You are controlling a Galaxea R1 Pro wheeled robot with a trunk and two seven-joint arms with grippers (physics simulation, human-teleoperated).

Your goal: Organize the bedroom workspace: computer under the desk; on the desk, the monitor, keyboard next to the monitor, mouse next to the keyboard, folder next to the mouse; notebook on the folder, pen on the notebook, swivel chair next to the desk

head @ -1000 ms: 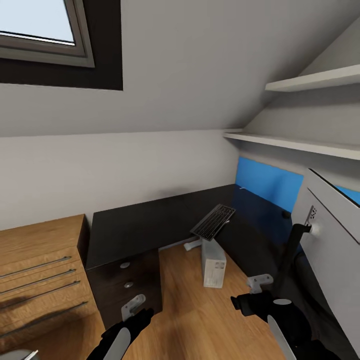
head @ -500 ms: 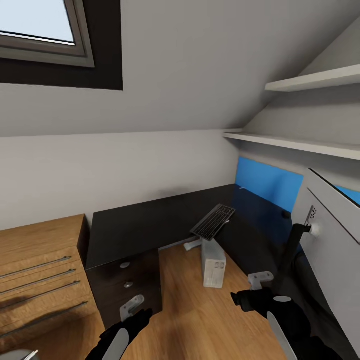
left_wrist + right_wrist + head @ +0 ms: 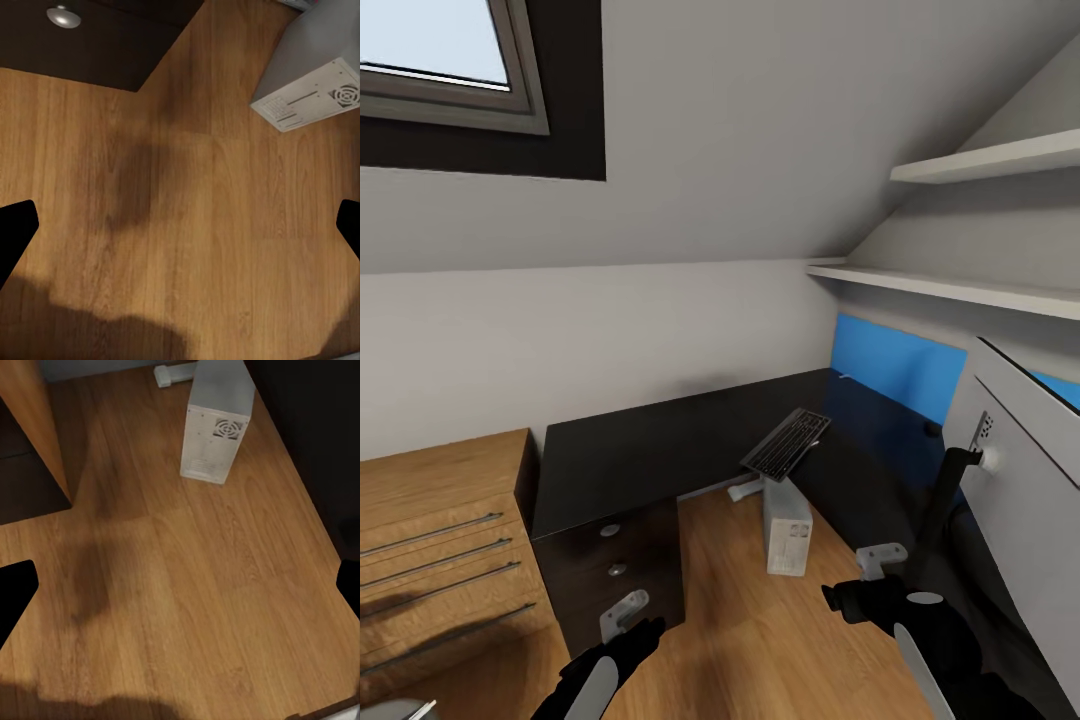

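A black keyboard (image 3: 787, 443) lies tilted over the inner edge of the dark L-shaped desk (image 3: 640, 450). Below it the white computer tower (image 3: 788, 525) stands on the wooden floor, also seen in the left wrist view (image 3: 307, 82) and the right wrist view (image 3: 217, 424). The grey back of the monitor (image 3: 1020, 480) with its black stand (image 3: 940, 500) rises at the right. My left gripper (image 3: 625, 612) (image 3: 180, 232) and right gripper (image 3: 880, 562) (image 3: 180, 592) hover low over the floor, both open and holding nothing. A bit of the grey chair, with something lying on it, shows at the bottom left corner.
A wooden dresser (image 3: 440, 540) stands at the left beside the desk's dark drawer unit (image 3: 615, 570). A small white object (image 3: 745, 489) lies on the floor behind the tower. Wall shelves (image 3: 960, 290) hang at the upper right over a blue panel (image 3: 900, 365).
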